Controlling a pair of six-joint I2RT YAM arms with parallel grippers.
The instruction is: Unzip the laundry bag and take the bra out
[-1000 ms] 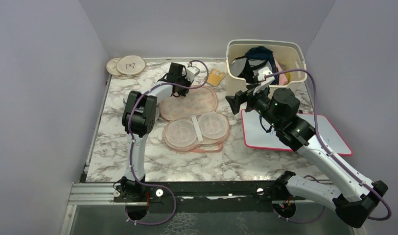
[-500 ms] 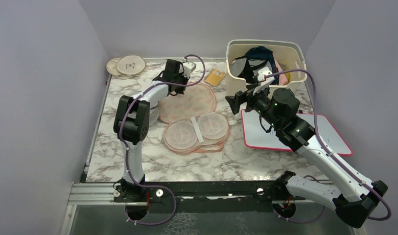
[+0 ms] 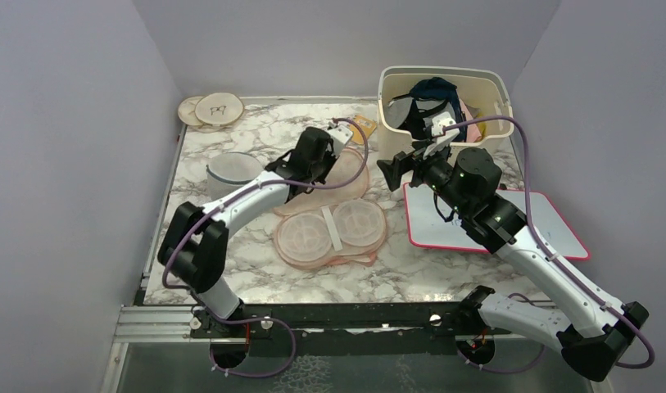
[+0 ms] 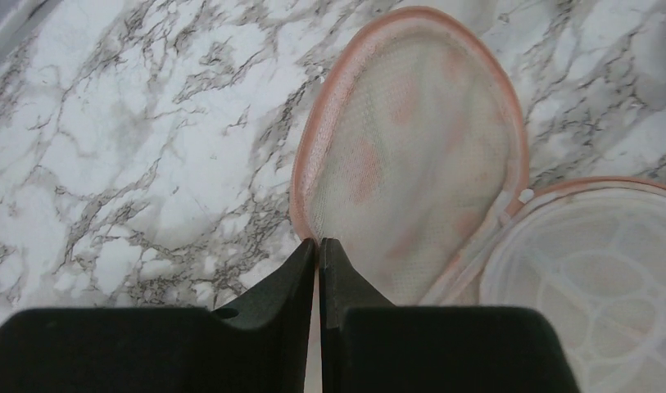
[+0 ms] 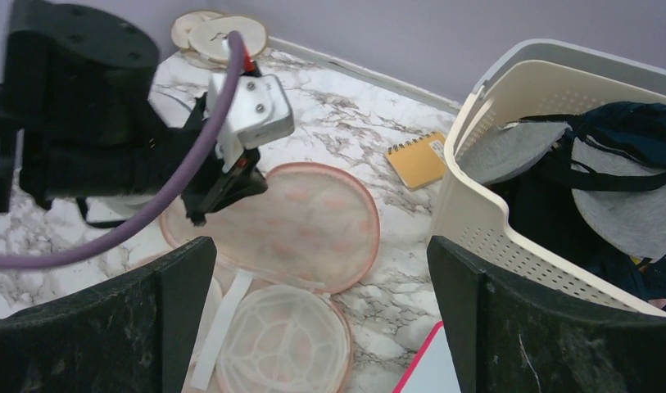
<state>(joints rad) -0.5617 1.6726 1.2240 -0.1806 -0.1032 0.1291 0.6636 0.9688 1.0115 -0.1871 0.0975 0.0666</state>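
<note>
- The left gripper has its fingers pressed together at lower centre of its wrist view, tips on the pink edging of the laundry bag. I cannot tell if they pinch it.
- It has swung from the bag's upper edge down-right in the overhead frame, so it is probably lifting the bag's flap.
- The bag lies mid-frame.
- The right gripper hovers wide open to its right.

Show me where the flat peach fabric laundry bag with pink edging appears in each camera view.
Top external: the flat peach fabric laundry bag lies mid-table, partly under the left arm.
Left wrist: the bag fills the upper centre.
Right wrist: the bag lies just left of centre.
Shared landmark: the translucent two-cup plastic frame beside it.
</note>
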